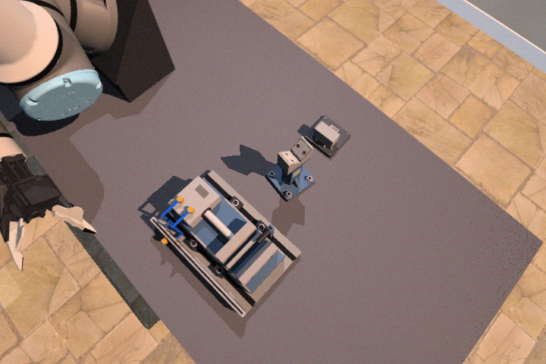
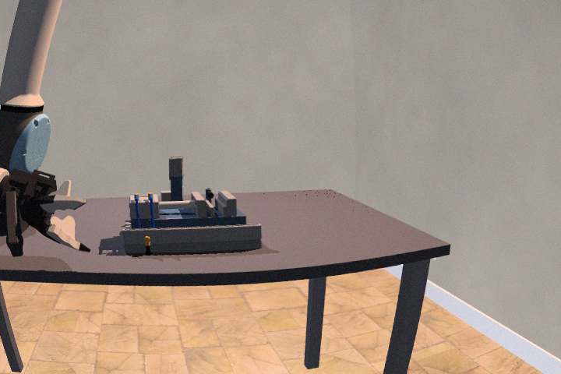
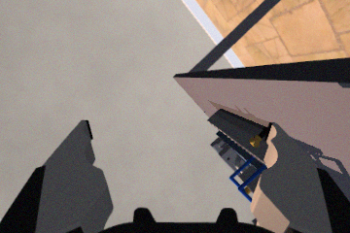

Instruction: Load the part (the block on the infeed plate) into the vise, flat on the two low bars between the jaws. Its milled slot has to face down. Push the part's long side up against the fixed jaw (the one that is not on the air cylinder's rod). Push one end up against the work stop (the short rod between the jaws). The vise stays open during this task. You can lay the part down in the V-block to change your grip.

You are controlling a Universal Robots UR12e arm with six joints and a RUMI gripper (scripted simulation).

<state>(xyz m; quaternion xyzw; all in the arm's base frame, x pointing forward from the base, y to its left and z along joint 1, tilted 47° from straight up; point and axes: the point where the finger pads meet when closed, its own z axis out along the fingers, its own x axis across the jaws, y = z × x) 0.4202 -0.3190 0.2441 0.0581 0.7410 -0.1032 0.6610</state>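
Observation:
The part (image 1: 326, 133) is a small grey block lying on the dark infeed plate at the far side of the table. The V-block (image 1: 295, 156) stands on a blue base just in front of it. The vise (image 1: 222, 233) sits mid-table with its jaws apart, the white cylinder rod (image 1: 217, 224) on one side, the fixed jaw (image 1: 258, 265) on the other and the short black work stop (image 1: 264, 233) between them. My gripper (image 1: 54, 242) is open and empty, off the table's left edge, far from the part. It also shows in the exterior view (image 2: 69, 222) and in the wrist view (image 3: 178, 131).
The arm's large joints (image 1: 45, 64) and dark pedestal (image 1: 132, 47) fill the upper left corner. Blue air lines with orange fittings (image 1: 174, 214) stick up at the vise's cylinder end. The table edge (image 1: 110, 274) runs just beside my fingers.

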